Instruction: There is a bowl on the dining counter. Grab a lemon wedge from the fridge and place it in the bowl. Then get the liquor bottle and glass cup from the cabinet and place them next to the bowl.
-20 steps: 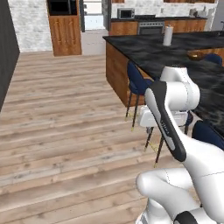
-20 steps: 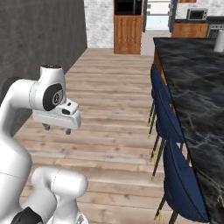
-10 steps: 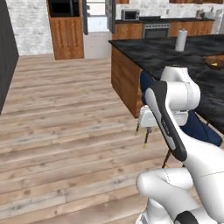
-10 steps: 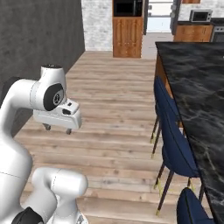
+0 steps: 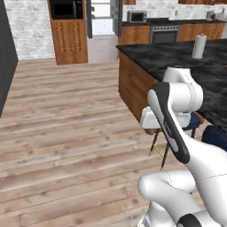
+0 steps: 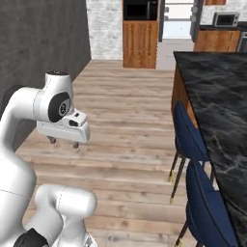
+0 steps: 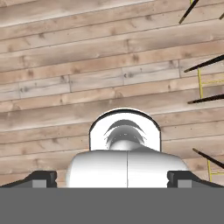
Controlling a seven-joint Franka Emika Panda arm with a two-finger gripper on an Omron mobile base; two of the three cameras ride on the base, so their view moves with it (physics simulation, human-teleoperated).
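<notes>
Wooden floor below end effector (image 6: 63, 142) (wide open, empty).

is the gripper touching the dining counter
Apart. In the right base view the gripper hangs open over the wood floor, with bare floorboards between it and the dining counter.

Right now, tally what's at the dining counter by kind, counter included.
Dining counter: 1
Blue chairs: 3
White paper towel roll: 1
Total: 5
</notes>
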